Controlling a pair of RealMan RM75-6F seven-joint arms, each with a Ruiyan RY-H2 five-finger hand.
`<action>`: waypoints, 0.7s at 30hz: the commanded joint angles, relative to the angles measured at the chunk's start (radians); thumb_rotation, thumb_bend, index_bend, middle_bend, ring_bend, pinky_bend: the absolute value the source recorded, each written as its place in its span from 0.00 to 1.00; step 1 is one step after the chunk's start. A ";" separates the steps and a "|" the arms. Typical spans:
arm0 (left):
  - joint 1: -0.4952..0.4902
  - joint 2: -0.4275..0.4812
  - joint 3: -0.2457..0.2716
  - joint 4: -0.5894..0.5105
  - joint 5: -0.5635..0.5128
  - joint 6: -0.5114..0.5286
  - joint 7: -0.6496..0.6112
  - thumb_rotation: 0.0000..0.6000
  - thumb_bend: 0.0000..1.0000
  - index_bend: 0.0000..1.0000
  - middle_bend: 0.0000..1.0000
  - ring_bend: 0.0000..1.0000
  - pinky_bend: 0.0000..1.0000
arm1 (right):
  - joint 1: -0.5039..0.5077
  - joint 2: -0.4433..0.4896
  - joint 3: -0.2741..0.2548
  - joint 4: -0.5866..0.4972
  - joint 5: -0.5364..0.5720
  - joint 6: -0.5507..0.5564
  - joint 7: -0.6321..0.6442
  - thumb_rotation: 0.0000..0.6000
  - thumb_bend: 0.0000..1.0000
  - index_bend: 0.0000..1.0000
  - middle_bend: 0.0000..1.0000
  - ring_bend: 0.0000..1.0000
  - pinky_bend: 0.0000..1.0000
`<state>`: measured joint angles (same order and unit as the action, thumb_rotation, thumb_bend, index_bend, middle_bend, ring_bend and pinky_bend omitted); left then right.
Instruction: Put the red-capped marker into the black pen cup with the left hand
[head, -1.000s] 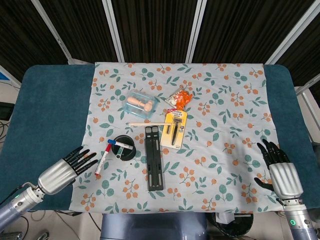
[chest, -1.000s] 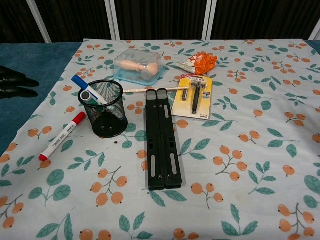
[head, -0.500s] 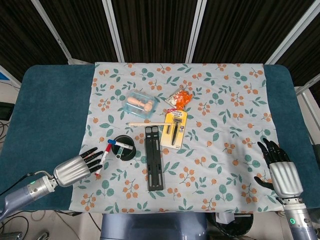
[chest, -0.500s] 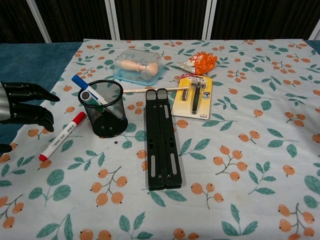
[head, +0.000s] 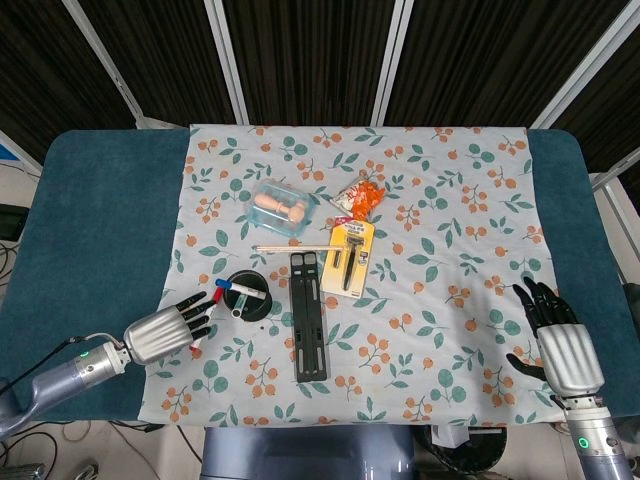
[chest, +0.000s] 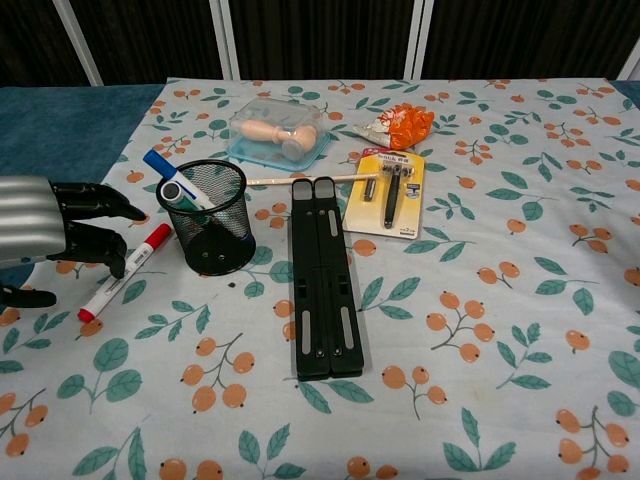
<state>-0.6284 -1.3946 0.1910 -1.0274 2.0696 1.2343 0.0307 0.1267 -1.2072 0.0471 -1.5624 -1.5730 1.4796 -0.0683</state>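
The red-capped marker (chest: 122, 272) lies flat on the cloth, its red cap pointing toward the black mesh pen cup (chest: 207, 217). The cup (head: 246, 294) stands upright with a blue-capped marker (chest: 172, 178) leaning inside. My left hand (chest: 62, 226) hovers over the marker's middle, fingers apart and partly curled, holding nothing. From above, the left hand (head: 172, 327) covers only the middle of the marker (head: 217, 297). My right hand (head: 555, 335) hovers open over the table's right front.
A black folded stand (chest: 322, 285) lies right of the cup. Behind it are a thin wooden stick (chest: 300, 179), a razor pack (chest: 389, 194), a clear box (chest: 279, 133) and an orange wrapper (chest: 403, 125).
My left hand has moved rightward from the blue table edge until it is over the red-capped marker. The marker, cup and right hand have not moved.
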 joint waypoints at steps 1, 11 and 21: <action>-0.008 -0.017 0.003 0.017 -0.008 0.003 -0.004 1.00 0.21 0.34 0.32 0.07 0.12 | 0.000 0.000 0.000 0.000 0.000 0.000 0.001 1.00 0.13 0.00 0.00 0.00 0.18; -0.022 -0.053 0.007 0.049 -0.034 0.008 -0.014 1.00 0.21 0.37 0.35 0.07 0.12 | 0.000 0.000 0.001 -0.002 0.003 -0.002 0.004 1.00 0.14 0.00 0.00 0.00 0.18; -0.030 -0.088 0.021 0.083 -0.044 0.013 -0.010 1.00 0.21 0.38 0.36 0.08 0.12 | 0.000 0.001 0.000 -0.006 0.004 -0.003 0.004 1.00 0.15 0.00 0.00 0.00 0.18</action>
<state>-0.6582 -1.4813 0.2119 -0.9456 2.0266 1.2468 0.0204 0.1269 -1.2065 0.0471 -1.5682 -1.5687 1.4766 -0.0641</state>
